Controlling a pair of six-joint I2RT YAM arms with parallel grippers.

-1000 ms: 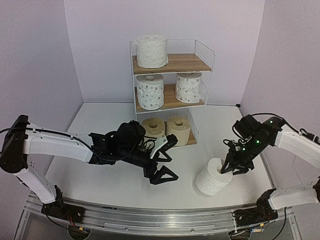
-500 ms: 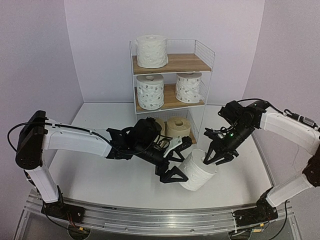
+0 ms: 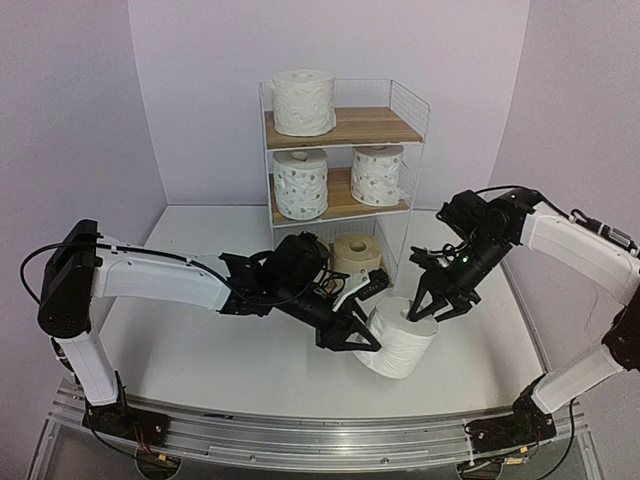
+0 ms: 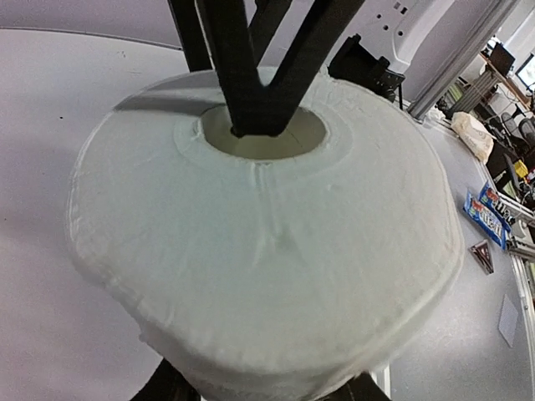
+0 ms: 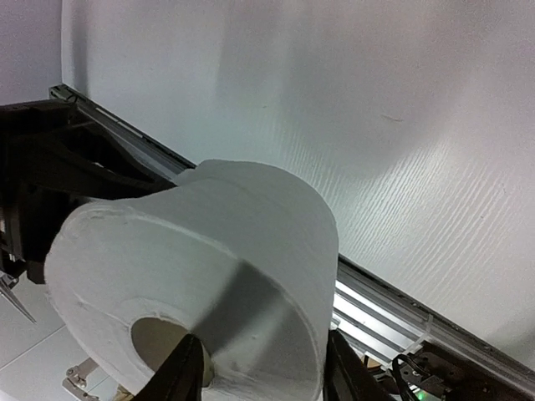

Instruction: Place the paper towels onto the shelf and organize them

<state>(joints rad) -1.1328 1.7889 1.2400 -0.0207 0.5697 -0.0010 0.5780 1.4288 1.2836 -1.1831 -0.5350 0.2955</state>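
In the top view the shelf (image 3: 385, 125) stands at the upper centre of the frame, on the far part of the table (image 3: 190, 345). On its top board a plain white roll (image 3: 303, 102) sits at the left end. Two dotted rolls (image 3: 301, 183) stand side by side on the middle board. On the bottom board one beige roll (image 3: 357, 250) shows. The black wrist of the left arm covers the spot to its left.

The sixth roll (image 3: 402, 345), plain white, is at the lower centre-right of the frame, tilted, between the two grippers. Its underside is clear of the table.

The right gripper (image 3: 427, 313) comes down on it from the upper right and grips its wall. The left wrist view shows the roll (image 4: 267, 251) filling the frame, with a black right finger (image 4: 251, 83) sunk in the hollow core at the top centre. In the right wrist view the roll (image 5: 209, 242) hangs in the lower left of the frame, clamped between the two dark fingers (image 5: 185, 369) at the bottom edge.

The left gripper (image 3: 372, 315) reaches in from the left with its jaws partly closed, one finger above the roll's left side and one below. Its fingertips (image 4: 171, 386) just peek out under the roll at the bottom edge of the left wrist view. Whether they press the paper cannot be told.
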